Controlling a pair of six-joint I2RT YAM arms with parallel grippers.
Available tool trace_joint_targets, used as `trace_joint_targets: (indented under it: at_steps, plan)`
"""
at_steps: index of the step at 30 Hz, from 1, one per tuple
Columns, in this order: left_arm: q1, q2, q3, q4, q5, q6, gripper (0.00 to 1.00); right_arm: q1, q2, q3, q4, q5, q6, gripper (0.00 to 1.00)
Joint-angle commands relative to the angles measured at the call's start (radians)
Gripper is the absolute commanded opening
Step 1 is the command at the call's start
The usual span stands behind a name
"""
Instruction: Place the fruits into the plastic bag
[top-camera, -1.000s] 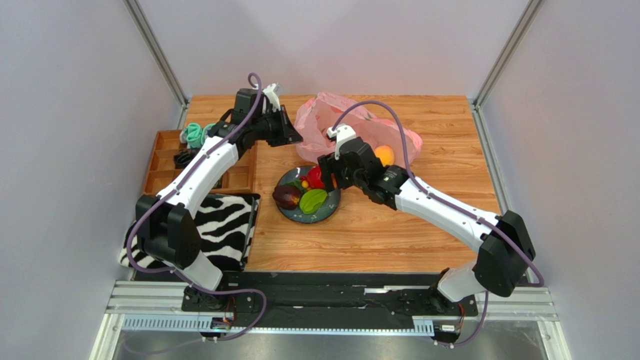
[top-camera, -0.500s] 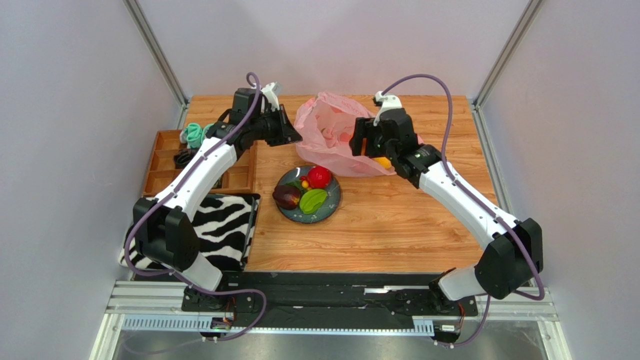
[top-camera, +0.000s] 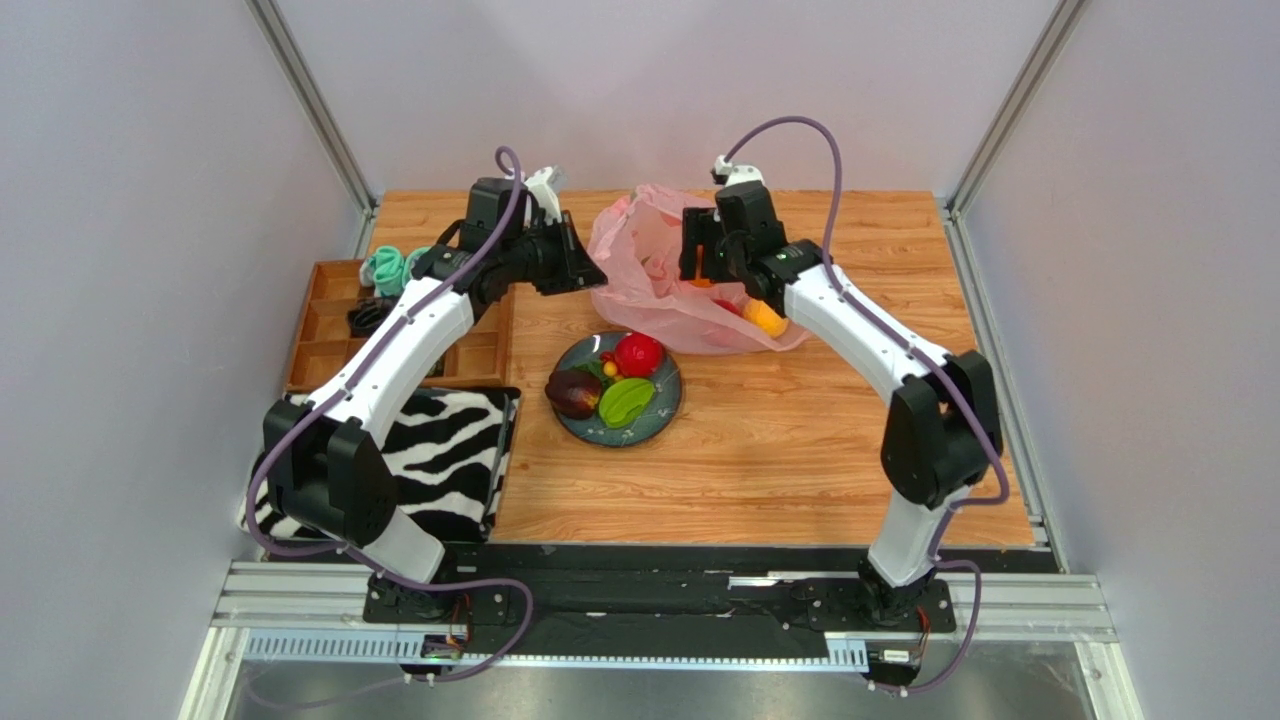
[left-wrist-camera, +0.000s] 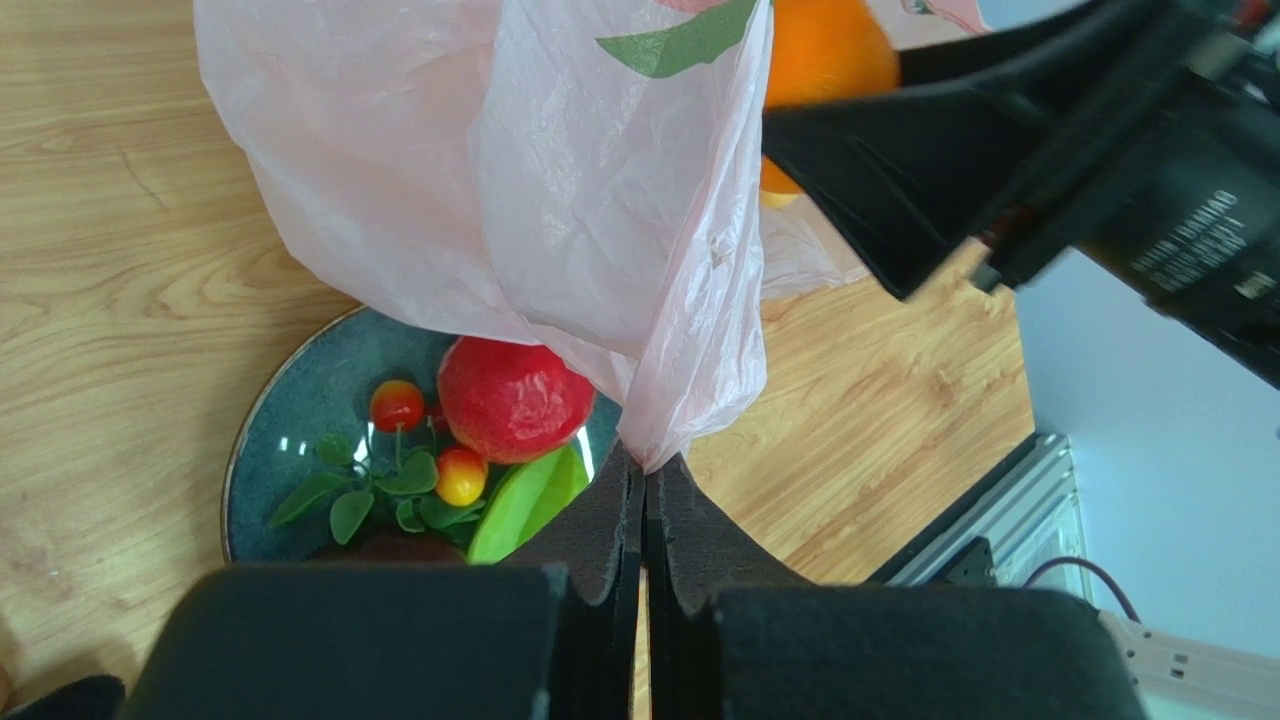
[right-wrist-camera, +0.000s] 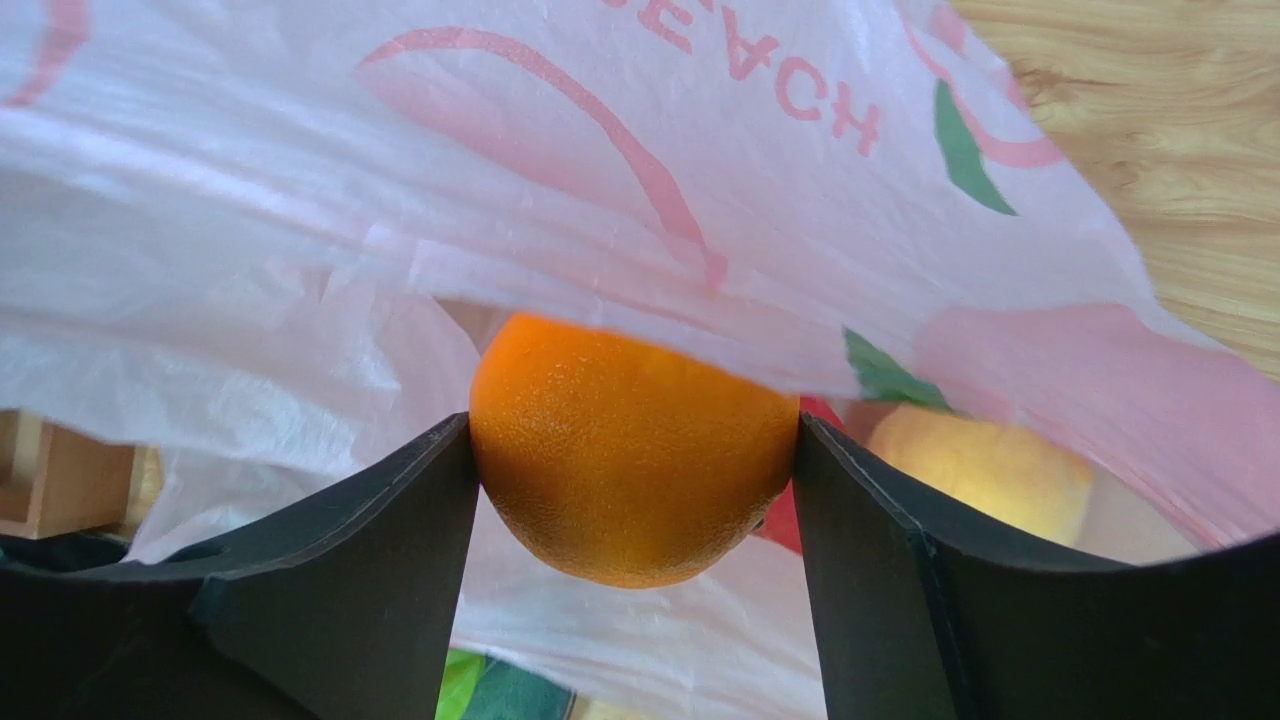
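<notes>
Item, my left gripper (left-wrist-camera: 646, 483): fingers clenched on a pinch of the plastic bag (left-wrist-camera: 496, 195) edge. Item, bag: far centre of the table, long axis left to right, pinched edge raised at its left end. Item, my right gripper (top-camera: 703, 267): fingers wide, grasping the orange (right-wrist-camera: 631, 450) over the bag.

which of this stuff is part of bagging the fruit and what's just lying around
Job: plastic bag, orange, peach, red apple, green fruit, dark purple fruit, berries.
Lying about: dark plate, zebra-striped cloth, wooden tray.
</notes>
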Motion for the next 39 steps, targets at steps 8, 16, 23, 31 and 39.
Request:
trace_joint_targets:
  at_steps: [8, 16, 23, 31, 39]
  plan:
    - [-0.005, -0.033, -0.010, 0.022, 0.001, -0.012, 0.00, 0.008, 0.225, 0.154, -0.069, -0.066, 0.044, 0.39]
    - [-0.005, -0.017, 0.007, 0.022, 0.004, -0.012, 0.00, 0.010, 0.315, 0.154, -0.087, -0.057, 0.001, 0.39]
    - [-0.005, 0.002, 0.035, 0.013, -0.002, 0.003, 0.00, 0.007, 0.337, 0.156, -0.133, 0.042, -0.024, 0.45]
    - [-0.005, 0.025, 0.061, 0.005, 0.001, 0.008, 0.00, -0.027, 0.325, 0.157, -0.172, 0.088, 0.001, 0.70]
    - [-0.011, 0.026, 0.053, 0.004, 0.001, 0.005, 0.00, -0.035, 0.283, 0.149, -0.157, 0.017, -0.004, 0.84]
